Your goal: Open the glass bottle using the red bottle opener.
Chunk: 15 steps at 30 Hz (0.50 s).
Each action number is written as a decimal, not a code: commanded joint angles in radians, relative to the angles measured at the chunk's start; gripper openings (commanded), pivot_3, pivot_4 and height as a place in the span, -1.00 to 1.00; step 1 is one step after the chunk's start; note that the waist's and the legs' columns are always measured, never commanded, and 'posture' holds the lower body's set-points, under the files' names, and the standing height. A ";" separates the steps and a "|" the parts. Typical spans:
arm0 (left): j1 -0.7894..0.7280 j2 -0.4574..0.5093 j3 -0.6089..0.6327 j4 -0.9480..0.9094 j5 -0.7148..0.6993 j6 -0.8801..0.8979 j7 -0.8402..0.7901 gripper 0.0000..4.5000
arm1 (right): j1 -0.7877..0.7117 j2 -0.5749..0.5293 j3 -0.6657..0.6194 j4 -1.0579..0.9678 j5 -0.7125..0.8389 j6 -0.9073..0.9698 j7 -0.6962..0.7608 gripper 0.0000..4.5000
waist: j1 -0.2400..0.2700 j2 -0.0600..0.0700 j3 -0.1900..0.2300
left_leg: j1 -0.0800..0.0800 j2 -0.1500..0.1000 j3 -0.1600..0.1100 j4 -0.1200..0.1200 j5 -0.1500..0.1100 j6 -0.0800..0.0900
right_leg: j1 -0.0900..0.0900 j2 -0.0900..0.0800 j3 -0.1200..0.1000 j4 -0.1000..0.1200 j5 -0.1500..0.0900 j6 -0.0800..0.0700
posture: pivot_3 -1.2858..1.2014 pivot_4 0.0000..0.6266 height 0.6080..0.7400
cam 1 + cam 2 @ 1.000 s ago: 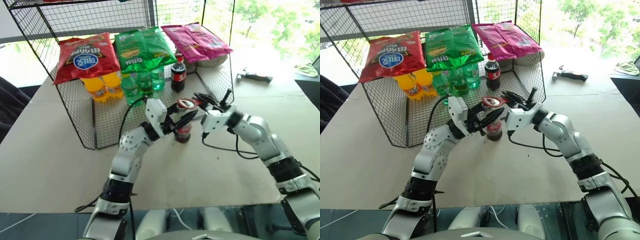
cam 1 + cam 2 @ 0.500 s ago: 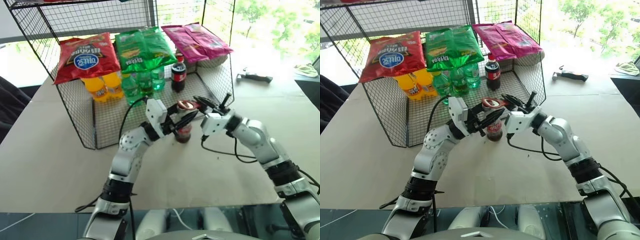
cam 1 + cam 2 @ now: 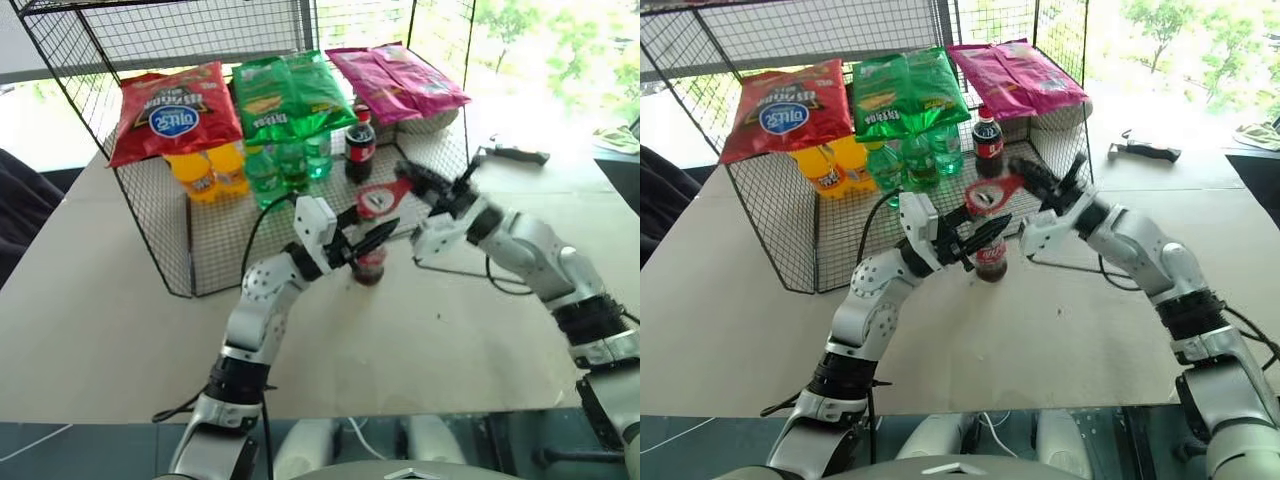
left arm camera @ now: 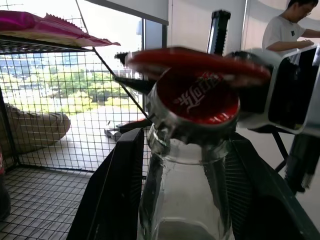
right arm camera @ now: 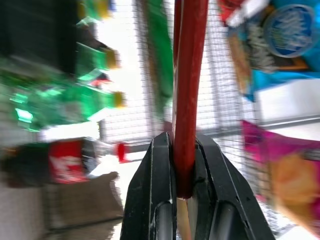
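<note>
two black fingers of the left gripper [image 3: 972,243] clasp the neck of the glass bottle [image 3: 990,259], which stands upright on the table [image 3: 730,300] just in front of the wire cage [image 3: 780,215]. its red cap [image 4: 202,97] sits on the mouth, tilted. the right gripper [image 5: 181,150] is clamped tight on the handle of the red bottle opener [image 3: 992,194], whose ring head hangs tilted just above the bottle's top. a person [image 4: 290,27] stands beyond the bottle.
</note>
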 commanded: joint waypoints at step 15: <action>0.012 0.001 -0.003 0.033 -0.006 0.026 -0.001 -0.24 | 0.041 0.038 -0.052 -0.004 0.143 0.028 -0.024 -1.00 | -0.005 0.000 0.000 | 0.000 0.001 0.001 -0.001 0.000 0.000 | 0.000 0.000 0.001 0.000 0.000 0.000 | 0.03 -0.52 1.00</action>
